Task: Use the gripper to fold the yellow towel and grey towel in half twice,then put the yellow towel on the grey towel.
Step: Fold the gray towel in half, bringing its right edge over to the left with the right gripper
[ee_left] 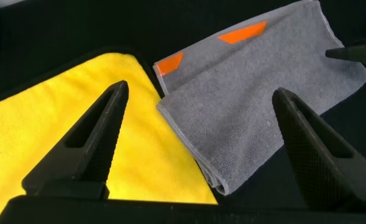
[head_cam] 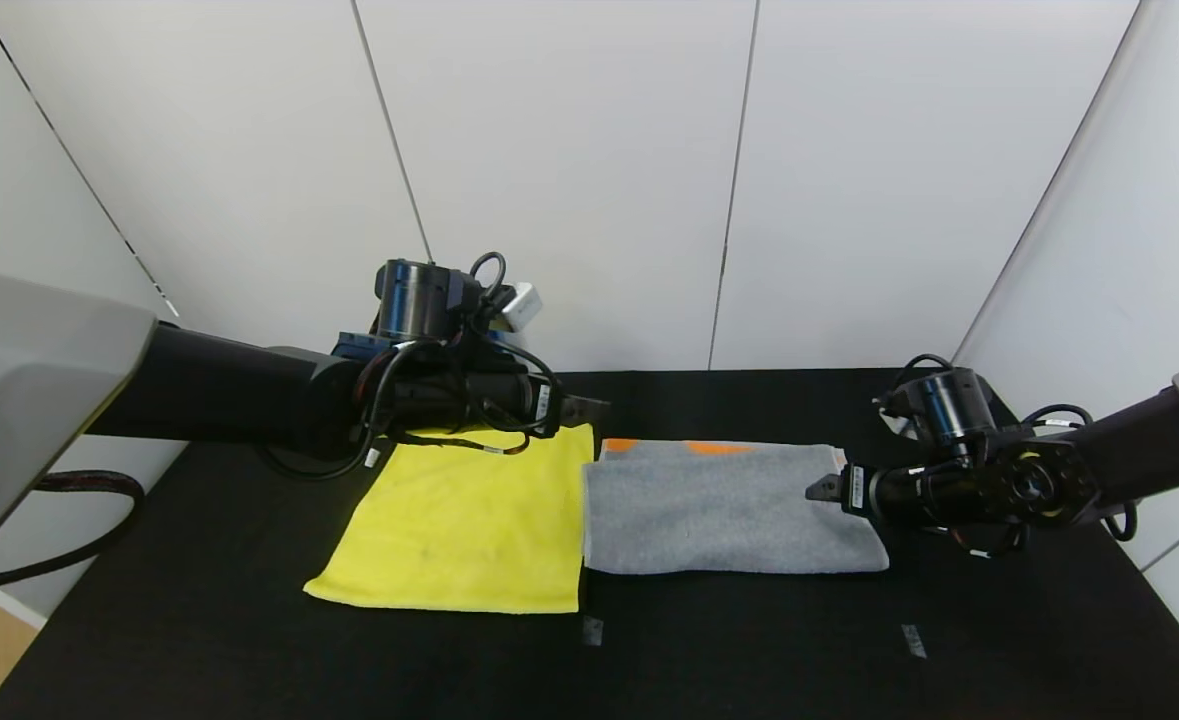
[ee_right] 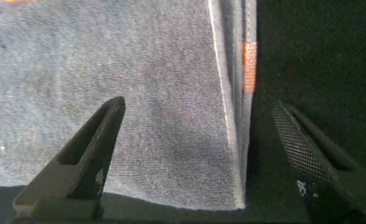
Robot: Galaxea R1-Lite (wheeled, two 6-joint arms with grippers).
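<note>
Head view: our left gripper [head_cam: 589, 408] and right gripper [head_cam: 817, 489] hang released; grey towel [head_cam: 719, 505] looks folded, so pinch every layer squarely.

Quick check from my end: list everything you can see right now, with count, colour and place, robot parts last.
yellow towel: one, bright yellow, lying flat on the robot's left half of the table, its edge close beside the grey towel.
grey towel: one, grey with orange patches along the far end, folded in layers, on the right half.
table: one, black cloth surface, under both towels.
tape marks: two, small and grey, on the table near the front edge.
wall panels: white, behind the table.
left gripper: one, black, open, over the far right corner of the yellow towel.
right gripper: one, black, open, at the grey towel's right end.
</note>
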